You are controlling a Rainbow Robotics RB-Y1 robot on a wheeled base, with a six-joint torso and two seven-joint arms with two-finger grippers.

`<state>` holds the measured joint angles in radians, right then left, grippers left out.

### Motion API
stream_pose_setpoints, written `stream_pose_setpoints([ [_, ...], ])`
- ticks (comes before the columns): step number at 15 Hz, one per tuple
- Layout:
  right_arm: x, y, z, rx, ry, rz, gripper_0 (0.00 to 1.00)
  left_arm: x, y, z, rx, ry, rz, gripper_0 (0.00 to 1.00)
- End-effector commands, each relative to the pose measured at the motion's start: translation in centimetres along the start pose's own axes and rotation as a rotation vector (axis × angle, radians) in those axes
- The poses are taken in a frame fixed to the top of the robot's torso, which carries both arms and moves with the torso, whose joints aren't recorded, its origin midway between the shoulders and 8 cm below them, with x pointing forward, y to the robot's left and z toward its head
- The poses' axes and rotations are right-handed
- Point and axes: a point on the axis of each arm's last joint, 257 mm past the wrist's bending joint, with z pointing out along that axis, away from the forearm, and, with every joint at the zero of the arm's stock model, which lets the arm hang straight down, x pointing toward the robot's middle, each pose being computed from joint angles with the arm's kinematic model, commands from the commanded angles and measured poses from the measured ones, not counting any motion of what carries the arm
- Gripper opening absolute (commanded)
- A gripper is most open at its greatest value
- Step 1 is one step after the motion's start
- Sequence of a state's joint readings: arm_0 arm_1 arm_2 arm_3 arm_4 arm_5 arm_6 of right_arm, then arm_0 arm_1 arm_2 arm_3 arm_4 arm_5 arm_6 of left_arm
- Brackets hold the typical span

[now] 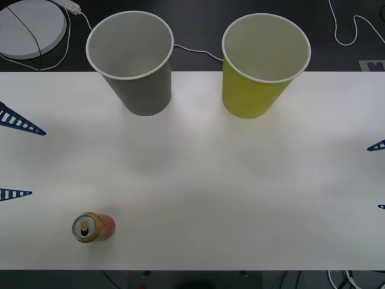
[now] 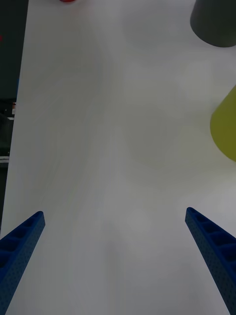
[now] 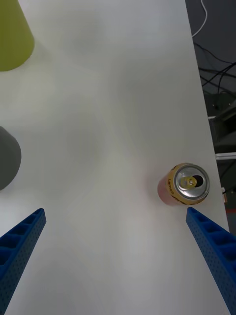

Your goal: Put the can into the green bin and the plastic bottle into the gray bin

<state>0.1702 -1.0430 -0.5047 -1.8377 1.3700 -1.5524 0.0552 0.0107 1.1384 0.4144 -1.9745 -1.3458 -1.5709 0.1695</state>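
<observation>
The red can [image 1: 93,227] with its gold top stands upright near the table's front left corner. The left wrist view shows the can [image 3: 186,183] just ahead of one fingertip of my open left gripper [image 3: 115,211]. At the table's left edge my left gripper [image 1: 38,162] holds nothing. The gray bin [image 1: 138,72] stands at the back left and the green bin [image 1: 258,78] at the back right, both upright and with nothing inside. My right gripper [image 1: 373,177] waits open at the right edge, far from the can. The plastic bottle is out of view.
The white table [image 1: 210,180] runs between the grippers, with its front edge just in front of the can. Beyond the back edge lie a round white disc [image 1: 30,27] and loose cables [image 1: 352,36] on a dark floor.
</observation>
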Motion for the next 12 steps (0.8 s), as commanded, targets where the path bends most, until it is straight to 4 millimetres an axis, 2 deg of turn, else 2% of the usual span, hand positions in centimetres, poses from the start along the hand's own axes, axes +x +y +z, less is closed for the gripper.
stream_pose_setpoints([
  [1, 0.0, 0.0, 0.0, 0.0, 0.0, 0.0, 1.0, 0.8, -0.4, -0.2, 0.004, -0.048, -0.06, 1.0],
  [8, 0.0, 0.0, 0.0, 0.0, 0.0, 0.0, 1.0, 4.4, -4.1, 0.0, -0.037, -0.202, -0.086, 1.0],
  [12, 0.0, 0.0, 0.0, 0.0, 0.0, 0.0, 1.0, 7.0, -6.4, 0.7, -0.071, -0.276, -0.101, 1.0],
])
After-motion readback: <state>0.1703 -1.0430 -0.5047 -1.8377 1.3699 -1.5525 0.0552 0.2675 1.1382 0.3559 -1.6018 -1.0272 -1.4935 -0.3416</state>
